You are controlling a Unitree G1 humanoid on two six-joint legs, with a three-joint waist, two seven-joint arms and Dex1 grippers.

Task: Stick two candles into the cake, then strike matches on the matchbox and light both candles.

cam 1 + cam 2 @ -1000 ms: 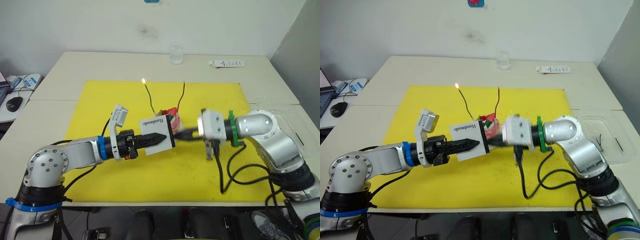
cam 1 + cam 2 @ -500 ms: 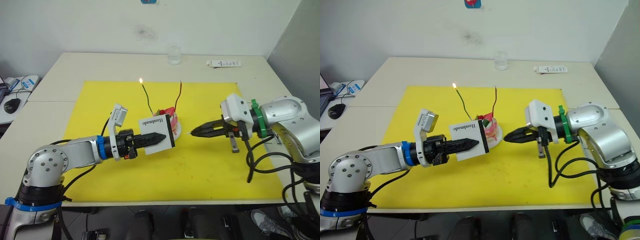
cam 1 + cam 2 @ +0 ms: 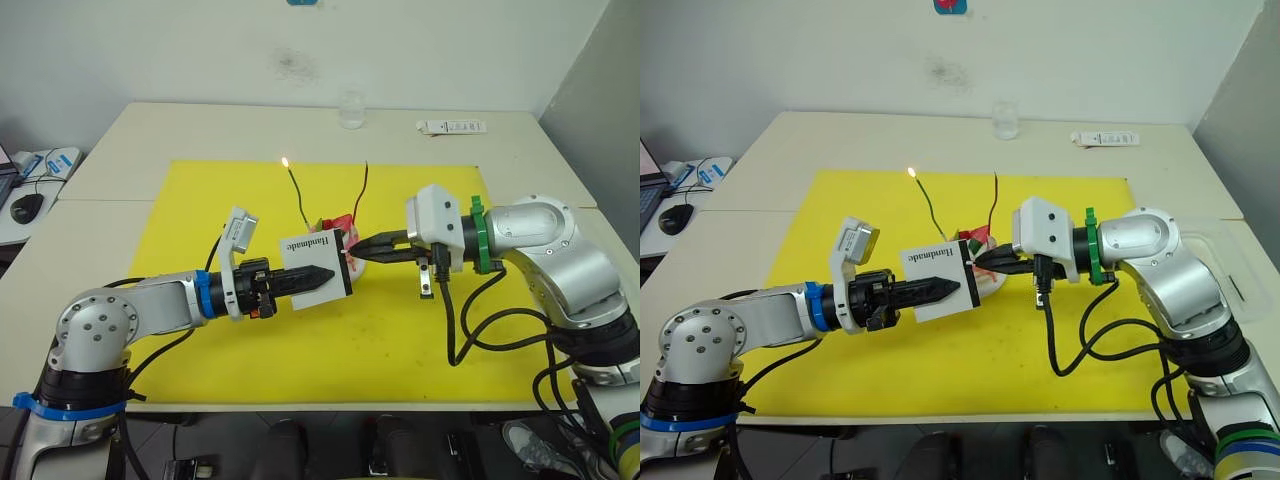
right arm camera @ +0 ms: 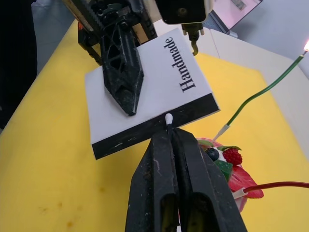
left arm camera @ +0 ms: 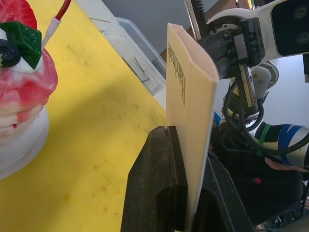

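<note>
Matchbox (image 3: 316, 267) stays clamped in my left claw (image 3: 318, 273), over the yellow mat's middle, just before the cake (image 3: 338, 234). My right claw (image 3: 362, 250), gripping a match (image 4: 168, 118), has returned from the right; its head now touches the black strip, ready for striking.

1. A pale beige table (image 3: 180, 125) carries a yellow mat (image 3: 200, 200) across its middle.
2. A plain white wall (image 3: 150, 50) stands behind, with a faint smudge (image 3: 293, 64) on it.
3. A clear glass (image 3: 350, 108) sits at the table's far edge, with a white remote (image 3: 452, 127) toward the far right corner.
</note>
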